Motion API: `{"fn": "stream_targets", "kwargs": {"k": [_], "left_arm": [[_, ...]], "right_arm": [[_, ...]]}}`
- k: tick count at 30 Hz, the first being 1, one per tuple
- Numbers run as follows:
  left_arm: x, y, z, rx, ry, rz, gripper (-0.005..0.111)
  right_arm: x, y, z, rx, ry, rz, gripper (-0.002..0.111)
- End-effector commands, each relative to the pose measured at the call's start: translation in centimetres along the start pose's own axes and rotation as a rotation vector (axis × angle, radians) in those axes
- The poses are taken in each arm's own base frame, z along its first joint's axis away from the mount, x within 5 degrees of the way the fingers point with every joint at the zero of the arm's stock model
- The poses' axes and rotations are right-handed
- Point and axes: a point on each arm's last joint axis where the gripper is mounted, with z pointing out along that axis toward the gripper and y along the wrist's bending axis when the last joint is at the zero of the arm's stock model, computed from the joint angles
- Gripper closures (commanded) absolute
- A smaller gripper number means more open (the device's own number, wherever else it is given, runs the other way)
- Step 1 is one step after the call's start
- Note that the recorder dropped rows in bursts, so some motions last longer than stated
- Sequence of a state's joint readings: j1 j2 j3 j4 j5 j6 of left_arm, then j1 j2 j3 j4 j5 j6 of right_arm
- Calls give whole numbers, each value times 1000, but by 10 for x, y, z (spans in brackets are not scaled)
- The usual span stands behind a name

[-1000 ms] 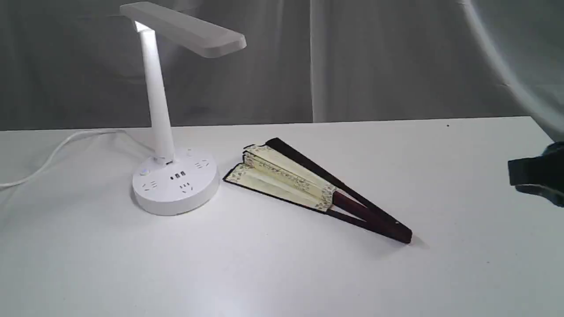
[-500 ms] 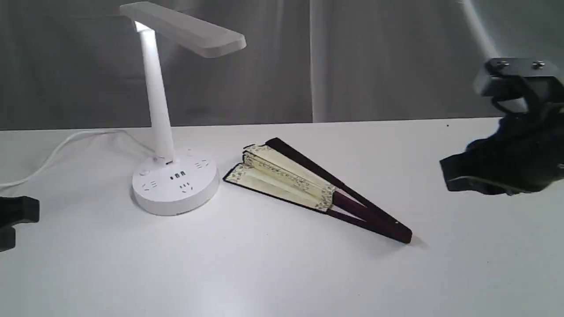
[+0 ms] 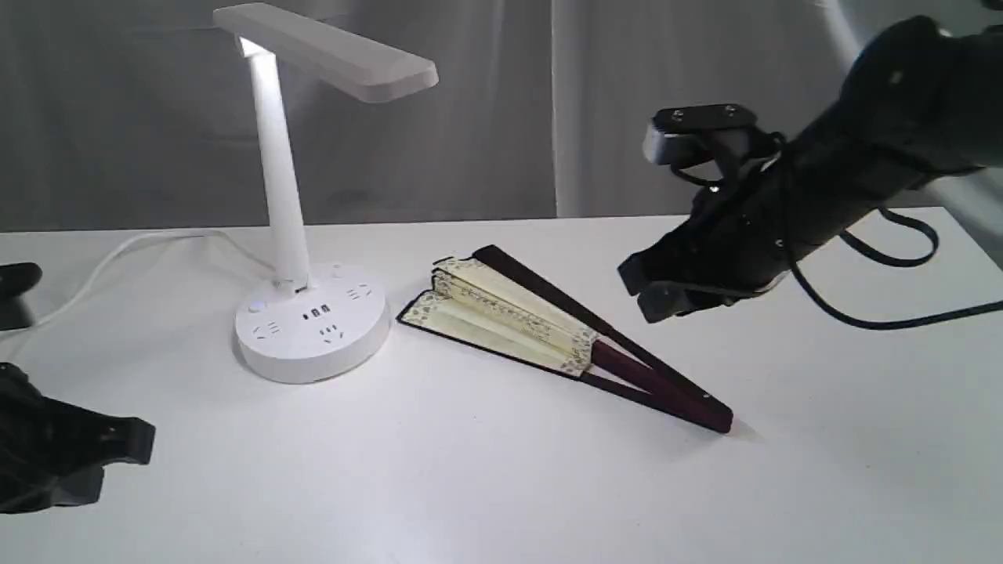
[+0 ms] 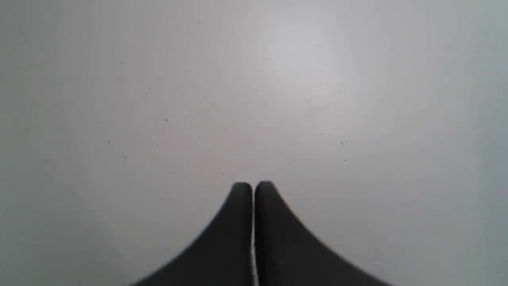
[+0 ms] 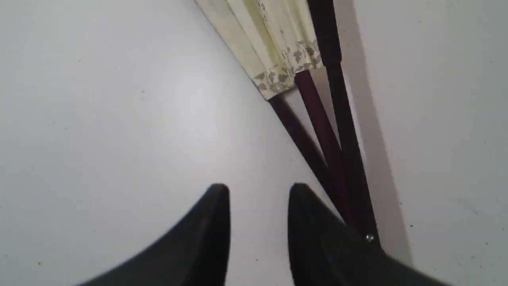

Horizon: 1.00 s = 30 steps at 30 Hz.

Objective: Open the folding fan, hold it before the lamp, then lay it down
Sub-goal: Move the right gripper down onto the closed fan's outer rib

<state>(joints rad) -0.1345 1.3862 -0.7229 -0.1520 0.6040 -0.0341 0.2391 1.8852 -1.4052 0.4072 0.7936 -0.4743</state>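
Note:
The folding fan (image 3: 548, 333) lies partly spread on the white table, cream pleats toward the lamp, maroon ribs (image 5: 321, 131) meeting at a pivot near the front right. The white lamp (image 3: 302, 235) stands at the left, its head lit. My right gripper (image 3: 646, 294) hovers above the table just behind the fan's ribs, open, with nothing between its fingers (image 5: 214, 222). In the right wrist view the ribs run beside one finger. My left gripper (image 3: 117, 450) sits low at the front left, far from the fan, its fingers (image 4: 242, 222) pressed together and empty.
A white cord (image 3: 110, 262) trails from the lamp base to the left edge. A grey curtain (image 3: 627, 102) hangs behind the table. A black cable (image 3: 885, 313) loops from the right arm over the table's right side.
My right arm has swept in from the right edge to above the fan's ribs. My left gripper has come into view at the front left. The fan has not moved.

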Motion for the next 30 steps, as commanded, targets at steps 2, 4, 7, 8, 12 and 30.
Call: {"fn": "stream_targets", "kwargs": {"k": [2,4,7,8,12,30], "left_arm": [[-2,-8,10,5,36,42,107],[-5,-9,11,9,36,35,107],[-9,-10,10,16,29,28,107],[-9,-10,11,19,28,24,107],[-10,-11,11,23,31,17,107],[-10,-11,12,23,25,17,107]], "right_arm": [[-14,-1,14,23,69,-51,74],[-21,1,22,23,76,-73,71],[-32,5,34,32,68,-113,70],[-36,6,39,40,57,-124,70],[-45,9,60,58,0,-145,70],[-49,22,139,132,-198,-196,70]]}}
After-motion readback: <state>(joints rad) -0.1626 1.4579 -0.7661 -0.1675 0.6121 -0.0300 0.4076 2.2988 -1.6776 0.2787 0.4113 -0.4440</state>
